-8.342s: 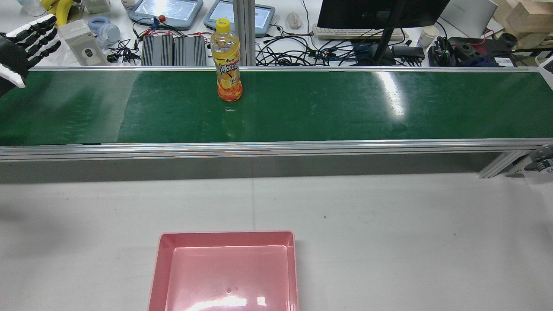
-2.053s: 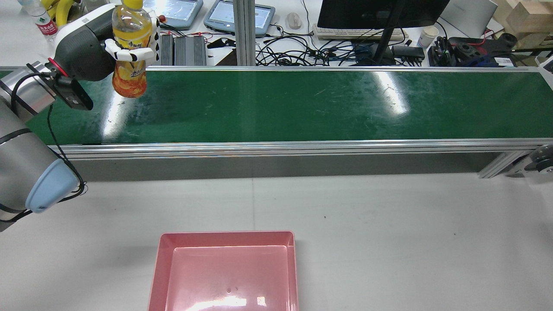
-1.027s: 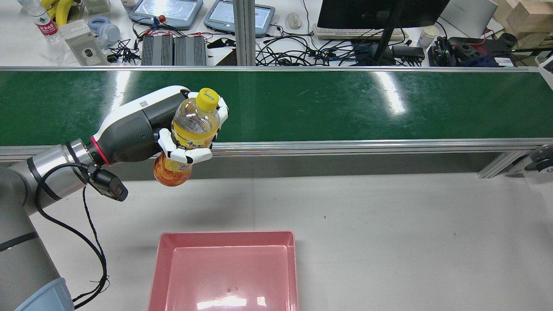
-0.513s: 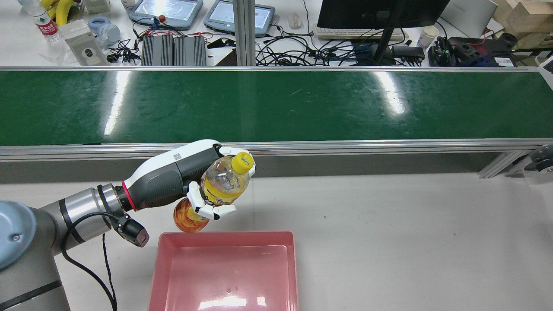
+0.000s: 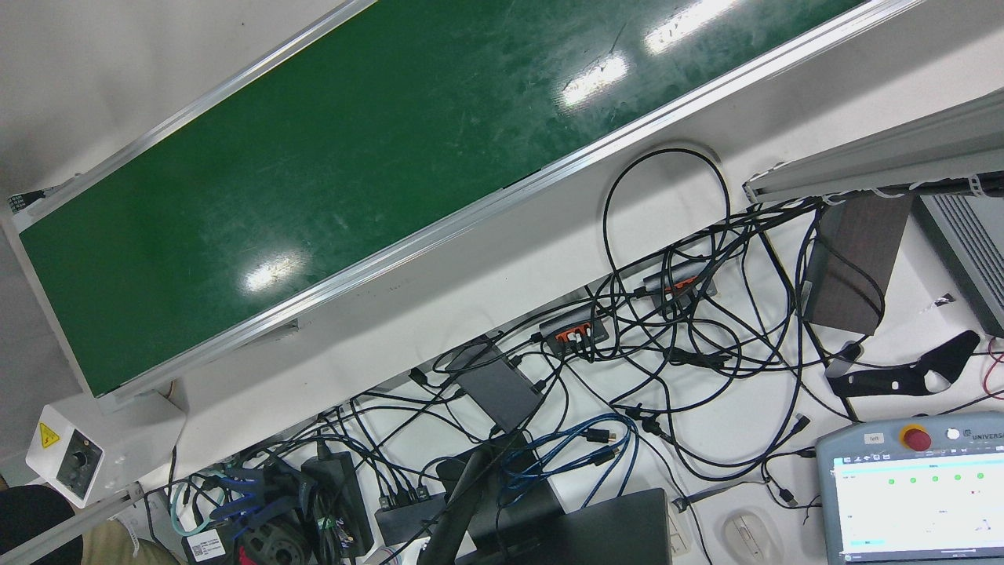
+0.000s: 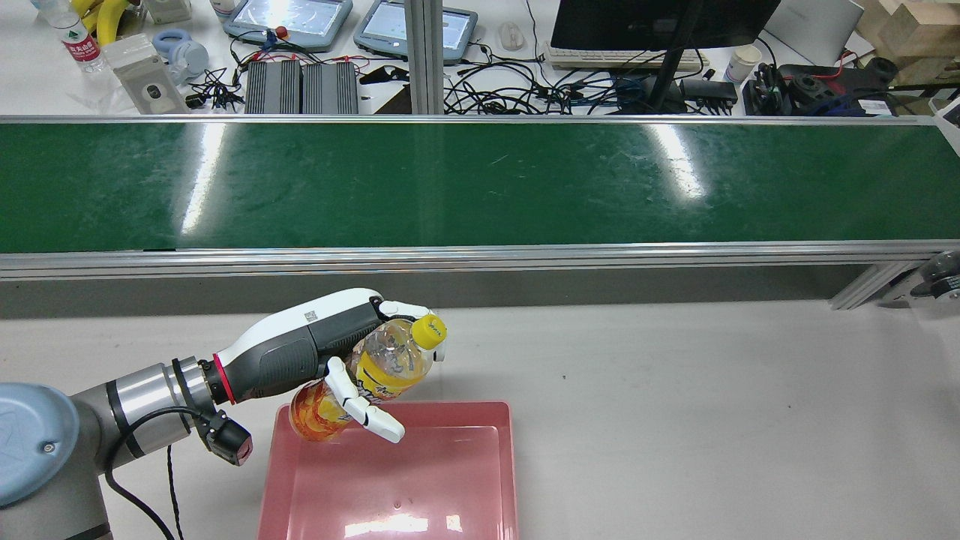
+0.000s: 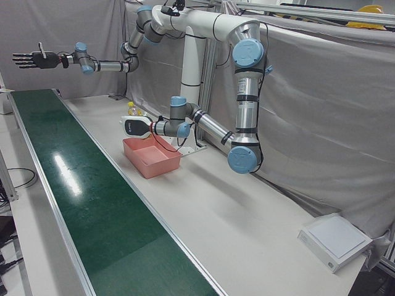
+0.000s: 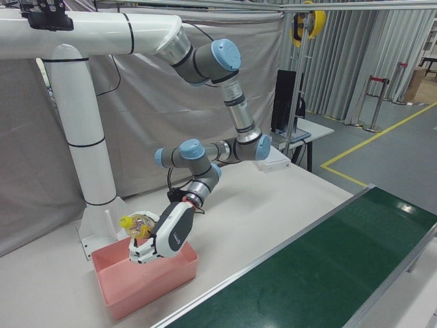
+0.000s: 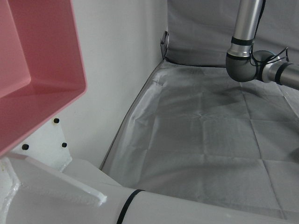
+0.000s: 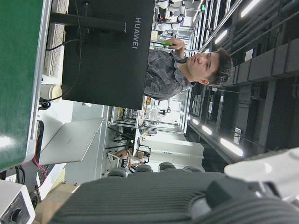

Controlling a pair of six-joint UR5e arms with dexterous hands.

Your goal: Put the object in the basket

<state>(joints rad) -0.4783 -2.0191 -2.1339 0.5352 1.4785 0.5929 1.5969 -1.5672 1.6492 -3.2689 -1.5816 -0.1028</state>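
An orange-drink bottle (image 6: 386,366) with a yellow cap lies tilted in my left hand (image 6: 300,351), cap toward the belt. The hand is shut on it just above the far-left corner of the pink basket (image 6: 508,465); one finger (image 6: 371,424) sticks out below the bottle. The same hand (image 8: 168,236), bottle (image 8: 139,223) and basket (image 8: 147,281) show in the right-front view. The left-front view shows the left hand (image 7: 137,127) above the basket (image 7: 152,158). My right hand (image 7: 28,60) is open and empty, raised high beyond the far end of the belt.
The green conveyor belt (image 6: 480,180) runs across behind the basket and carries nothing. Past it a desk holds cables, teach pendants (image 6: 289,19) and a monitor (image 6: 660,22). The white table (image 6: 712,420) lies right of the basket. The left hand view shows the basket's rim (image 9: 42,70).
My left hand lifted the bottle off the belt and carried it toward the basket. In the last half second it dropped lower over the basket's corner and one finger spread off the bottle.
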